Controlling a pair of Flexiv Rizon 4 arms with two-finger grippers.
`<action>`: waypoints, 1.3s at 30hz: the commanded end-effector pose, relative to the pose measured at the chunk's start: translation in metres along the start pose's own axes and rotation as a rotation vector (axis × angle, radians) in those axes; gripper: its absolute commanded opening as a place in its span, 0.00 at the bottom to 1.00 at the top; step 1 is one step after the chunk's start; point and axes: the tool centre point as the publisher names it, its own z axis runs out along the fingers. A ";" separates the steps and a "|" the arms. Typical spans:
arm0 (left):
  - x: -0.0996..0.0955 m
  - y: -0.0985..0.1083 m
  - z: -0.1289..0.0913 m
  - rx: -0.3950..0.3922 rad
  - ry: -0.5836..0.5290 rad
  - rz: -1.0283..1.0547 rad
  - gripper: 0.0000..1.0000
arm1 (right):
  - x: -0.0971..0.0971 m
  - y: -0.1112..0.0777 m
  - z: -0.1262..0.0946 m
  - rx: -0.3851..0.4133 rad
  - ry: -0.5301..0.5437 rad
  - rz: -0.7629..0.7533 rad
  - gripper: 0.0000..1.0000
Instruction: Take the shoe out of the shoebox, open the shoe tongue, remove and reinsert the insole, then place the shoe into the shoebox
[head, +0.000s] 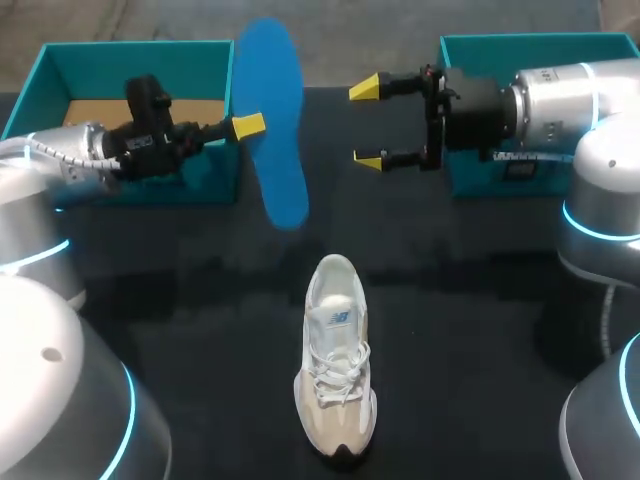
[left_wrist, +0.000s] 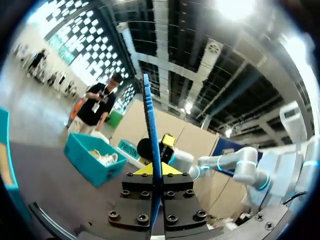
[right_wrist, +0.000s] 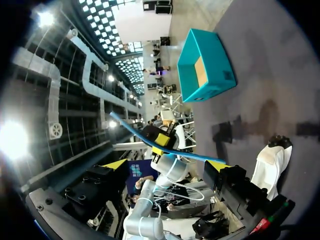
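L. gripper (head: 248, 127) clamps the blue insole (head: 272, 120) at mid-length. Only one yellow tip shows from above; the other is hidden behind the insole. In the left wrist view the insole (left_wrist: 150, 130) stands edge-on between both fingers. R. gripper (head: 366, 124) faces it, fingers wide apart, holding nothing. The white shoe (head: 335, 360) stands upright on the table (head: 480, 330), outside both boxes. The left shoebox (head: 60, 60) is partly covered by the arm. The right teal box (head: 530, 45) is mostly hidden and cut off at the edge. Small blue logo on the tongue, label on the right box: not legible.
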 end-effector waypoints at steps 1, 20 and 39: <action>-0.001 -0.004 -0.005 0.069 0.059 0.642 0.00 | 0.000 0.000 0.002 -0.001 -0.003 0.001 1.00; -0.009 -0.003 -0.009 -0.042 0.032 0.779 0.00 | 0.000 0.000 0.002 -0.001 -0.003 0.001 1.00; -0.007 -0.005 -0.022 -0.048 0.239 1.672 0.00 | 0.000 0.000 0.002 -0.001 -0.003 0.001 1.00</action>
